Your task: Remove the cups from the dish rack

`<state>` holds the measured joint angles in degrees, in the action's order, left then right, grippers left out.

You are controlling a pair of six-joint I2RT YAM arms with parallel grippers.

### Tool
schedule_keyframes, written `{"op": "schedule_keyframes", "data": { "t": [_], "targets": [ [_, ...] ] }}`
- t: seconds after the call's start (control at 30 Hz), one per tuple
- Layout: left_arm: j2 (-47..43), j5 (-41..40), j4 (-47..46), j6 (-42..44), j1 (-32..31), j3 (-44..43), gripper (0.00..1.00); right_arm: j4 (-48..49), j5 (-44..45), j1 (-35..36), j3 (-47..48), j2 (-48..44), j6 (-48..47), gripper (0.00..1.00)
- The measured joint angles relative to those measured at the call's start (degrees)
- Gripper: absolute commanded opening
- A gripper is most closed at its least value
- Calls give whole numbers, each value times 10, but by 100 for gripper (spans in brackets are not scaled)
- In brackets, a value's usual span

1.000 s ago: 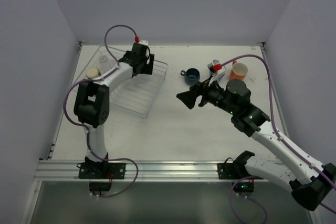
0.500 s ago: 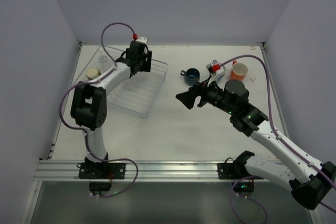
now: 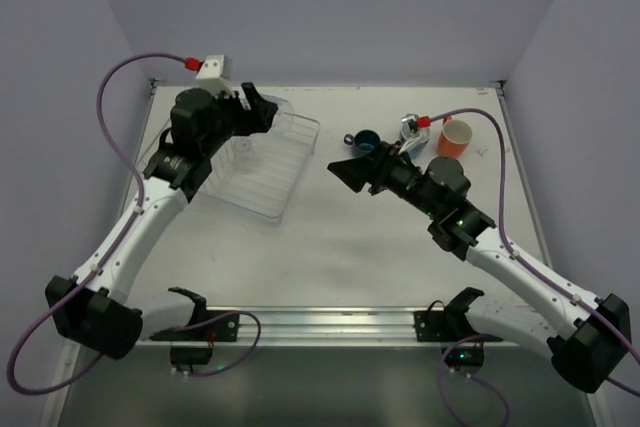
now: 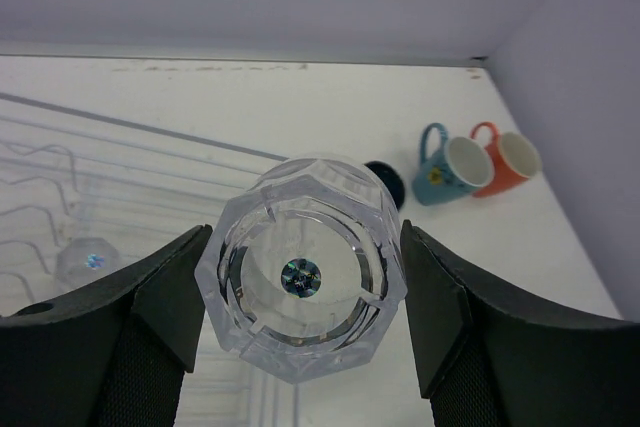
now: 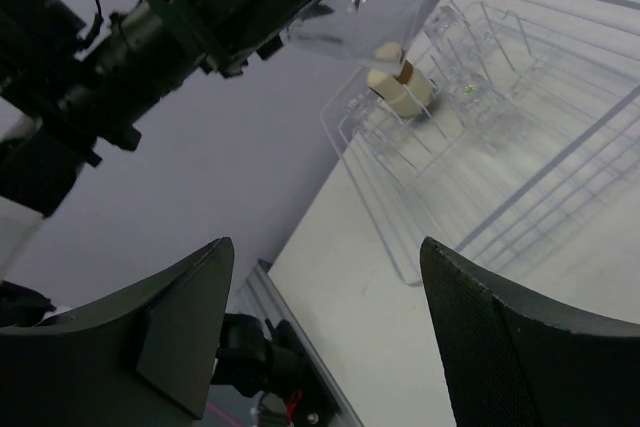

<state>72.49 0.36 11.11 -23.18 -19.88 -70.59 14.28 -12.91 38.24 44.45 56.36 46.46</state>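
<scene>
Lift-out step: the left fingers (image 4: 165,297) clasp a clear tumbler (image 4: 330,182), with the dish rack (image 3: 268,211) below them; the right fingers (image 5: 175,332) gape wide, empty. The next move likely calls for handing the tumbler over to the right fingers.

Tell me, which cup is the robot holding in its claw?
The clear tumbler, squeezed in the left claw. The light blue mug, orange cup and dark blue cup just sit on the table, with no claw touching them.

clear faceted tumbler (image 4: 302,267) | light blue mug (image 4: 448,169) | orange cup (image 4: 510,157) | cream cup (image 5: 400,90) — clear ridged rack (image 3: 265,182)
</scene>
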Motion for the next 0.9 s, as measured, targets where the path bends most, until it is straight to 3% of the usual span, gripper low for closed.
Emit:
{"op": "schedule_keyframes", "data": {
  "t": [0.27, 0.6, 0.9],
  "targets": [
    [-184, 179, -121, -153, 0, 172, 49, 131, -30, 0, -22, 14, 83, 74],
    [-210, 322, -280, -324, 0, 278, 49, 224, -81, 14, -31, 51, 126, 69],
    [-209, 356, -334, -364, 0, 285, 50, 321, -143, 16, -31, 98, 170, 22]
  ]
}}
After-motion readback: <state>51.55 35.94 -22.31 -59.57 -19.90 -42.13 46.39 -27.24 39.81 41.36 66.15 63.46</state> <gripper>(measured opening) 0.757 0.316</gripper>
